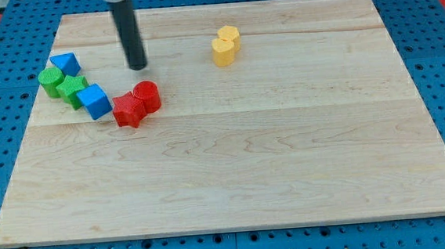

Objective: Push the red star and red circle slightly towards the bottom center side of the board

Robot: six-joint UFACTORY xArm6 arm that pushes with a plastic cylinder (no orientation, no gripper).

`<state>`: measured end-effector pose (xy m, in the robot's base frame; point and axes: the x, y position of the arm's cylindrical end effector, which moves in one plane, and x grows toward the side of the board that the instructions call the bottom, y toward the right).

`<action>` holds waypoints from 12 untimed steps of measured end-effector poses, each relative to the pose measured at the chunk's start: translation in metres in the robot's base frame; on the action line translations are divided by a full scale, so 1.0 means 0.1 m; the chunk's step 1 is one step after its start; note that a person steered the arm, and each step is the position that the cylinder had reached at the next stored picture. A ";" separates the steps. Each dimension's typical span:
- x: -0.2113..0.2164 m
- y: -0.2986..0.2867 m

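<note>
The red star (128,110) lies on the wooden board at the view's left, touching the red circle (147,95) just to its upper right. My tip (137,67) stands on the board a short way above the red circle, apart from it. The dark rod rises from the tip to the view's top edge.
A blue cube (94,100) touches the red star's left side. A green block (72,89), another green block (50,80) and a second blue block (65,64) cluster at the far left. Two yellow blocks (224,52) (229,36) sit at the top middle. The wooden board (234,171) lies on a blue pegboard.
</note>
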<state>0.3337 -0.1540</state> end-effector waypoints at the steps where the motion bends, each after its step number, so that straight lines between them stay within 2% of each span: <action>1: 0.13 -0.35; 5: 1.02 -0.07; 6: 1.07 0.02; 7: 1.07 0.22; 8: 1.18 0.74; 9: 1.49 0.92; 10: 1.50 0.75; 12: 1.03 0.04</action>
<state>0.4368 -0.1498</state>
